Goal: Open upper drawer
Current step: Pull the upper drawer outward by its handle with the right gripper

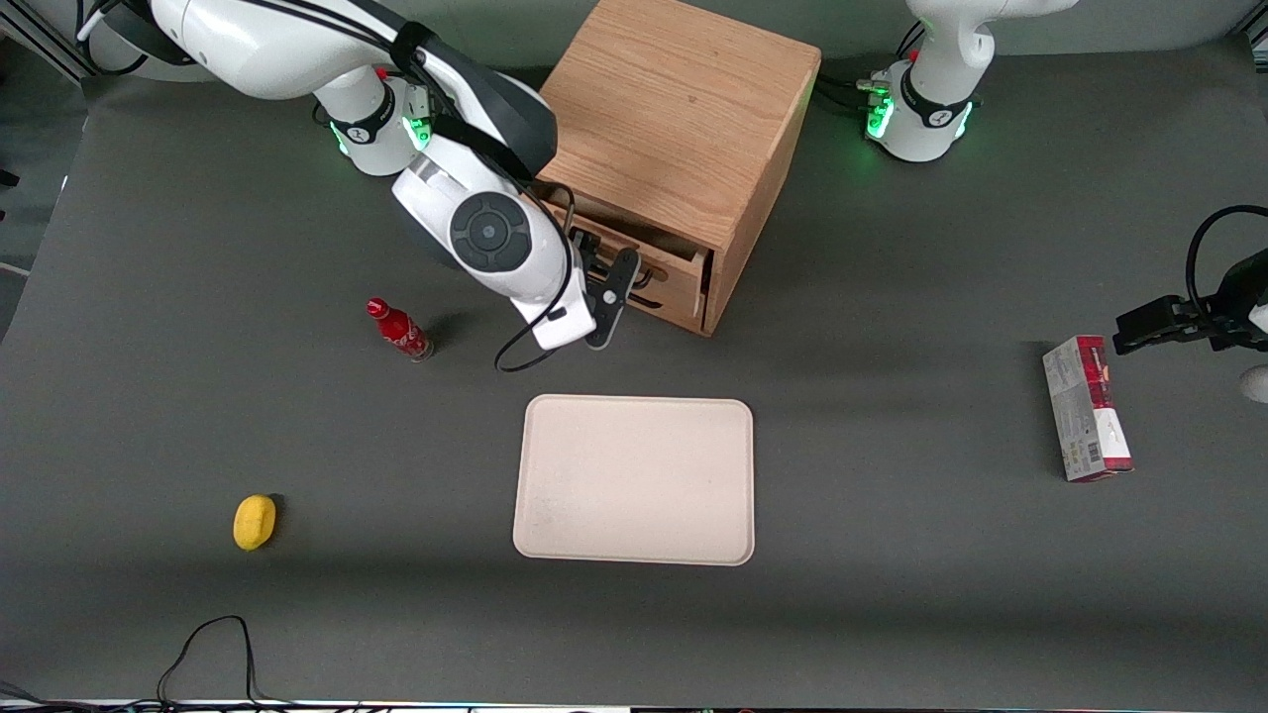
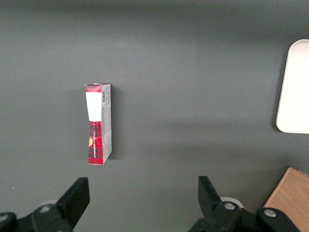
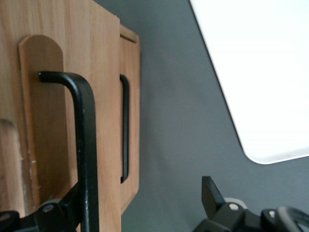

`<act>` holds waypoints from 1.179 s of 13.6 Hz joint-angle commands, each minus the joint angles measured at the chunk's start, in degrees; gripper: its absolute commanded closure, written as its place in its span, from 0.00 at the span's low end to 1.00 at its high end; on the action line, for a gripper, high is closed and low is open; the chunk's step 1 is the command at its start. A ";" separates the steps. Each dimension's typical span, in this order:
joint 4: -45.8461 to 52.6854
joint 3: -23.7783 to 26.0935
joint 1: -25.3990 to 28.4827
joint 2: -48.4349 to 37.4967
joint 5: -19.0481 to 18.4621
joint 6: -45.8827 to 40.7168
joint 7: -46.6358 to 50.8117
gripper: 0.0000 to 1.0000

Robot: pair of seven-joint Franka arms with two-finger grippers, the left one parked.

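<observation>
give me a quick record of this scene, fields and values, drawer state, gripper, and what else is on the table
upper drawer: pulled partly out of the cabinet
handle: black bar, one gripper finger on each side of it
gripper: at the upper drawer's front, open around the handle
lower drawer: in, under the upper one
tray: bare, nearer the front camera than the cabinet
bottle: red, beside the gripper, toward the working arm's end
lemon: nearer the camera than the bottle
box: lying toward the parked arm's end
</observation>
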 commanded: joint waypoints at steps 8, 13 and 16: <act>14.14 -10.05 0.19 5.20 -1.44 -0.78 -8.22 0.00; 20.74 -13.22 0.19 8.80 -1.44 -0.16 -8.22 0.00; 22.76 -13.92 0.19 8.46 -1.53 -0.16 -7.87 0.00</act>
